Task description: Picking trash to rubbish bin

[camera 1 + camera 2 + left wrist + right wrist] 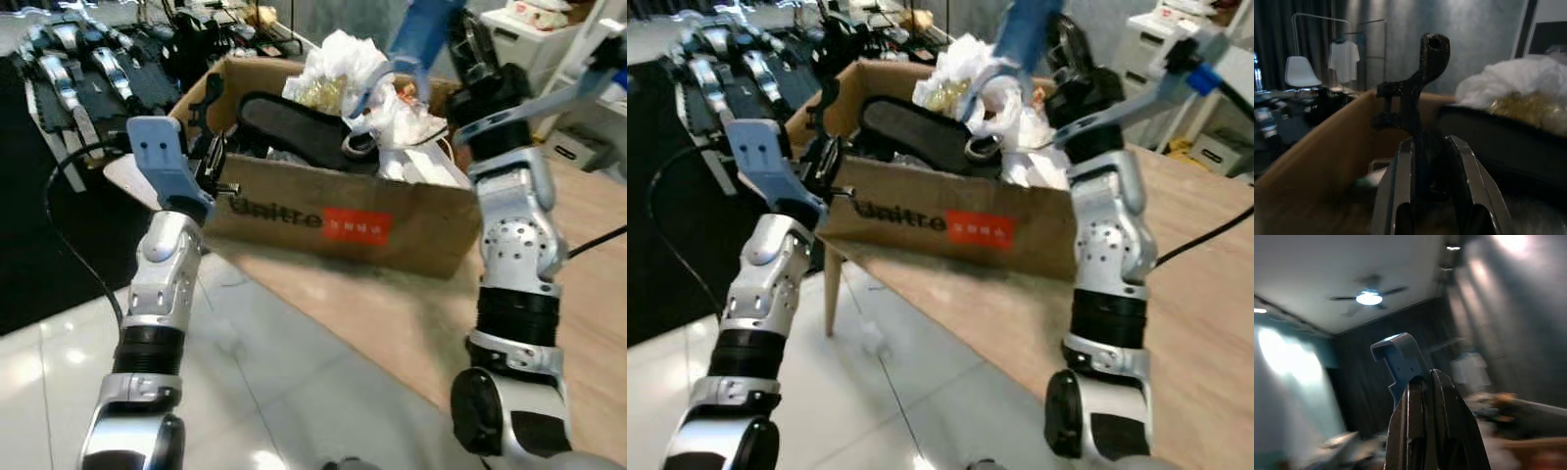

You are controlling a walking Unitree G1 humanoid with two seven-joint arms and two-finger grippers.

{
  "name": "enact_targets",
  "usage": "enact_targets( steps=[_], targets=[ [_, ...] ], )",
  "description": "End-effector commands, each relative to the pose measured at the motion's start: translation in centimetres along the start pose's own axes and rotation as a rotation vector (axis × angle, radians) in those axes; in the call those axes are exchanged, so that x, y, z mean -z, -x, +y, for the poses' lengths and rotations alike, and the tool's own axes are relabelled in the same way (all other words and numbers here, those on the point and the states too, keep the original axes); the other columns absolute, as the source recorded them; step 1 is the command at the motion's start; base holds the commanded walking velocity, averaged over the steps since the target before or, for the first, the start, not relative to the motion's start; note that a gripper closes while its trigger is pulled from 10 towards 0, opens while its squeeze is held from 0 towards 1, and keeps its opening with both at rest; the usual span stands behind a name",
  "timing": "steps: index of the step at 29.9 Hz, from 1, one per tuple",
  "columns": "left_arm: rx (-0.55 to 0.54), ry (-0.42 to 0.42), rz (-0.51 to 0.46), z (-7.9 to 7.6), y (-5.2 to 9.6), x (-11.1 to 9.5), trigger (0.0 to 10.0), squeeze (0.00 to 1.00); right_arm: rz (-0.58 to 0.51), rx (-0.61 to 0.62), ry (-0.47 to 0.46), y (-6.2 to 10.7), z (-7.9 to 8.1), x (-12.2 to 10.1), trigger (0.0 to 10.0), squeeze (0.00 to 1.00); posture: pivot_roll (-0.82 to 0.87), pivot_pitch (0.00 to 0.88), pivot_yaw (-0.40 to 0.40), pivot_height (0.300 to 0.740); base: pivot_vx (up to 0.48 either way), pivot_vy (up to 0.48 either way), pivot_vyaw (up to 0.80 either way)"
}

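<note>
An open cardboard box [323, 220] stands on a wooden table [392, 313], heaped with trash: a black shoe sole [294, 127] and crumpled white plastic bags [343, 59]. My left gripper [1425, 166] is at the box's left end, shut on a black bracket-shaped piece [1420, 88] that sticks up over the box wall [208, 98]. My right gripper [1422, 396] is raised above the box's right side, pointing upward, and is shut on a blue plastic piece [1398, 360]. That blue piece [419, 34] hangs over the trash heap.
Black and silver robot parts [78, 59] lie on a dark mat at the back left. White cabinets [539, 34] stand at the back right. White tiled floor [274, 392] spreads in front of the table's near edge.
</note>
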State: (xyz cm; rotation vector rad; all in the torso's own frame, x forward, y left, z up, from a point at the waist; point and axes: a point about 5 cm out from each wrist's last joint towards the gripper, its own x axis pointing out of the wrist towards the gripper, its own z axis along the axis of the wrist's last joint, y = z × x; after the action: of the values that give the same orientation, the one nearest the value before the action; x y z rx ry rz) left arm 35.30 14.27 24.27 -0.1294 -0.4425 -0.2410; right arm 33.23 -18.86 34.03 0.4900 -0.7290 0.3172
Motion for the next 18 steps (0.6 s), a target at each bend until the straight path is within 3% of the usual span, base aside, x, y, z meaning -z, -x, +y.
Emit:
enact_targets(
  steps=[1,2,5,7,8,10,13,16,17,18],
  targets=[
    [0.022,-0.006,-0.005,-0.4,0.0,-0.1,10.0,0.00,-0.007,0.035,0.044,-0.2,-0.3,-0.2,10.0,0.00,-0.02,0.073,0.015,0.740,0.480,0.000,0.00],
    [0.039,0.007,-0.011,-0.6,-0.1,-0.2,10.0,0.00,0.022,0.114,0.142,-0.1,-1.5,-0.2,10.0,0.00,-0.02,0.073,0.015,0.740,0.480,0.000,0.00],
    [0.046,0.015,-0.012,-0.8,-0.2,-0.3,10.0,0.00,0.056,0.176,0.215,0.0,-2.4,-0.1,10.0,0.00,-0.02,0.076,0.018,0.740,0.340,0.000,0.00],
    [0.061,0.025,-0.021,-1.1,-0.2,-0.5,10.0,0.00,0.143,0.259,0.343,0.4,-3.9,0.1,10.0,0.00,-0.02,0.079,0.019,0.740,0.135,0.000,0.00],
    [0.061,0.025,-0.021,-1.1,-0.2,-0.5,10.0,0.00,0.143,0.259,0.343,0.4,-3.9,0.1,10.0,0.00,-0.02,0.079,0.019,0.740,0.000,0.000,0.00],
    [0.074,0.024,-0.029,-1.3,-0.3,-0.8,10.0,0.00,0.258,0.273,0.410,1.0,-4.8,0.7,10.0,0.00,-0.03,0.083,0.021,0.740,0.000,0.000,0.00],
    [0.077,0.022,-0.030,-1.4,-0.3,-0.8,10.0,0.00,0.289,0.271,0.424,1.3,-5.0,0.8,10.0,0.00,-0.03,0.083,0.021,0.740,0.000,0.000,0.00],
    [0.078,0.017,-0.025,-1.4,-0.3,-0.8,10.0,0.00,0.428,0.200,0.477,2.2,-5.0,1.7,10.0,0.00,-0.03,0.088,0.025,0.740,0.000,0.000,0.00],
    [0.079,0.015,-0.022,-1.4,-0.3,-0.7,10.0,0.00,0.462,0.194,0.491,2.4,-5.0,1.9,10.0,0.09,-0.03,0.088,0.025,0.740,0.000,0.000,0.00],
    [0.082,0.015,-0.020,-1.4,-0.3,-0.7,10.0,0.00,0.480,0.197,0.499,2.5,-5.0,1.9,10.0,0.55,-0.04,0.088,0.029,0.740,0.000,0.000,0.00]
  ],
)
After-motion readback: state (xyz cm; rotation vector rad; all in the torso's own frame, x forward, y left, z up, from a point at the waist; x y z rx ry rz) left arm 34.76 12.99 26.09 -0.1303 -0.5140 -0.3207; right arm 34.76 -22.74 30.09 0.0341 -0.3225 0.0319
